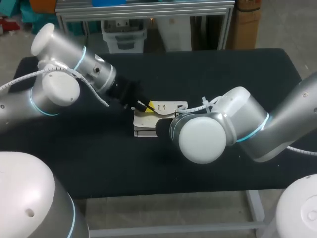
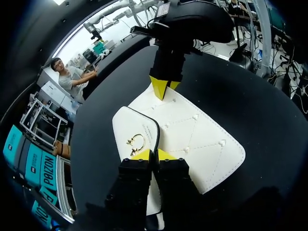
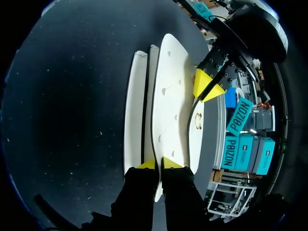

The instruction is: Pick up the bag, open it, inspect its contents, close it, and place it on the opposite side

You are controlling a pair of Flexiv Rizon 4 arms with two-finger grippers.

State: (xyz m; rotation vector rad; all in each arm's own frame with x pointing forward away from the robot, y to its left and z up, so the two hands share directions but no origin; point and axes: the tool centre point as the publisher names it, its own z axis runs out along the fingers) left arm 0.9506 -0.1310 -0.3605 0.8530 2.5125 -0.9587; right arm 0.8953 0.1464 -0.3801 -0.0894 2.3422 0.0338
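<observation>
Bag [image 1: 166, 106] first: it is white and quilted, and it sits at the middle of the black counter [image 1: 223, 74], between your two arms. From the head view it seems to rest on the counter rather than hang in the air, though you cannot be sure of that.

Starting on the left, your left gripper [image 2: 155, 155] is at the left end of the bag. Its fingers are narrow, almost together, and the dark-trimmed edge of the flap [image 2: 134, 126] runs in between them. I judge that they are pinching the flap there. The gold ring clasp [image 2: 136, 143] lies just beside those fingers. The flap is still folded down over the front panel, so nothing of the inside shows.

On the right, your right gripper [image 3: 159, 164] is at the opposite end. Its fingers are also narrow, and the rim of the bag runs between their tips. That looks like a hold on the body that steadies it against the pull on the flap.

As for progress, you appear to be at the start of the opening step. Both grips seem set, but the flap is not yet lifted. Still ahead of you are raising the flap, looking inside, shutting it again and carrying the bag to the other side of the counter.
</observation>
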